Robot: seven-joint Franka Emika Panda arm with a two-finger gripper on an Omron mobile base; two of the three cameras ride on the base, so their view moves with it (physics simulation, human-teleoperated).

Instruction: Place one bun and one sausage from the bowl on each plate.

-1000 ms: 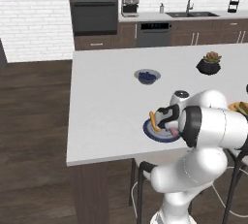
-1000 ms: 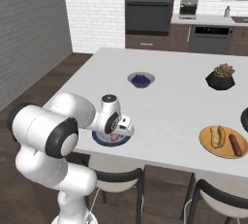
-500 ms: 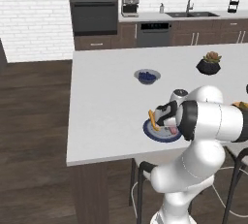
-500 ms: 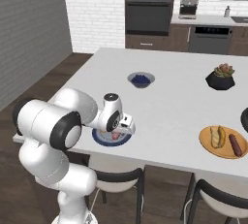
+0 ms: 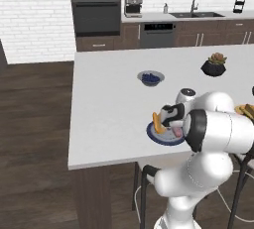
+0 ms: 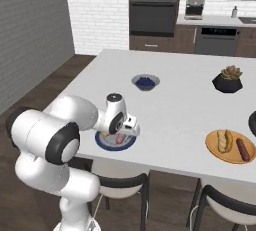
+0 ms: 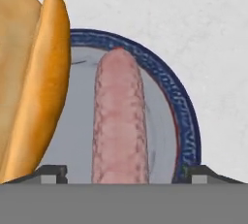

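Now that the jaws have sprung open, the sausage (image 7: 119, 116) lies free on the blue plate (image 7: 186, 121) beside its bun (image 7: 34, 87); the orange plate (image 6: 231, 147) is filled too, so the task looks complete.

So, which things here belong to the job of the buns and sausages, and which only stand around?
Job: blue plate with bun and sausage; orange plate with bun and sausage; gripper, open over the blue plate.

Standing around: bowl of blueberries; plant pot; coffee machine.
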